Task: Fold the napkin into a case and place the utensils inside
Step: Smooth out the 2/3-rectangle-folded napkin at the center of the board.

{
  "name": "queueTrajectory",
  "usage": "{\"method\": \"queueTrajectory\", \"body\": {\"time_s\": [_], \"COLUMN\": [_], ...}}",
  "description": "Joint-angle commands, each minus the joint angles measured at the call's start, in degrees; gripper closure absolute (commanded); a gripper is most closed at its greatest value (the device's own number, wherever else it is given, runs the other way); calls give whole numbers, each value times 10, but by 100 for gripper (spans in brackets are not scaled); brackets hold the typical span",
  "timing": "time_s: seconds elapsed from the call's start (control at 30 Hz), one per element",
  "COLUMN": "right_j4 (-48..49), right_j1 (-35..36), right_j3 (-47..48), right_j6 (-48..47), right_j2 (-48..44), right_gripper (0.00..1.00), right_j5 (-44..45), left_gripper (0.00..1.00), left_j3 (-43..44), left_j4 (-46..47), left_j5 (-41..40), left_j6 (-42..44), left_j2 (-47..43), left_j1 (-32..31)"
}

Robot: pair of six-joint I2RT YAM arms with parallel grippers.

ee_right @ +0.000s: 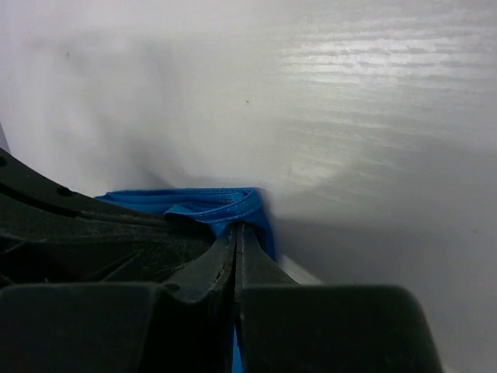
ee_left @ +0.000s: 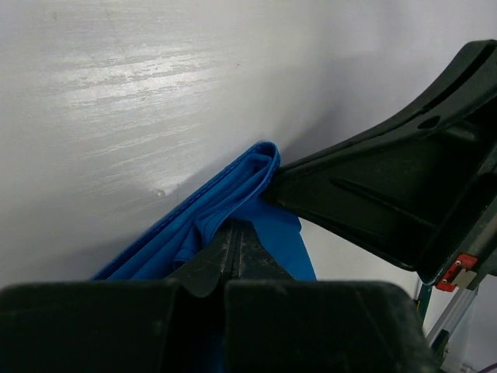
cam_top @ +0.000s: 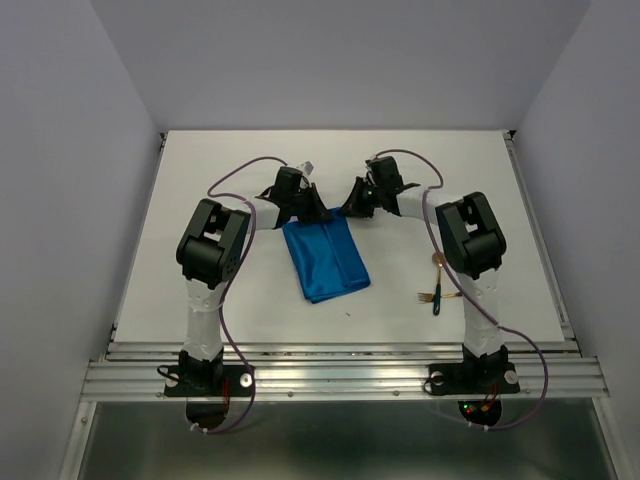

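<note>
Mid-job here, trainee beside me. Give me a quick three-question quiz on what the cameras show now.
1. Fill in: the utensils lie on the table to the ___ of the napkin (robot's side).
2. The left gripper and right gripper are: A both open; B both shut on the napkin; C one open, one shut.
3. True or false: the utensils are tucked inside the napkin.
Key: 1 right; 2 B; 3 false.

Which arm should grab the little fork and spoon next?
Probably right. The gold-headed, green-handled fork and spoon lie beside the right arm, across the bright blue cloth napkin from the left arm. Left pincer and right pincer both grip that napkin.
</note>
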Motion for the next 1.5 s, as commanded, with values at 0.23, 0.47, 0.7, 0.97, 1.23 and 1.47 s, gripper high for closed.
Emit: {"method": "queueTrajectory", "body": {"time_s": [0.23,0.47,0.7,0.97,1.23,1.47], "right_j4": [25,25,25,25,25,23], "right_j1": [4,4,4,16,21,26], "right_j3": [11,28,39,49,43,51], "right_j6": [11,15,16,18,10,8], "right_j2": [-20,-36,-5,31,-11,-31], "right_gripper": [99,99,99,99,99,99], "right_j5": [16,23,11,13,29,30], "left_gripper": [100,100,100,100,100,100], "left_j3": [-8,-8,-9,-6,-8,-10], "left_j4": [-22,-27,-27,-29,-32,-31], "left_j5": [9,8,8,13,13,13], "left_j6": [19,24,23,26,29,30], "left_j2": [-36,-38,-39,-42,-45,-44], "left_j1": [2,2,2,2,2,2]}}
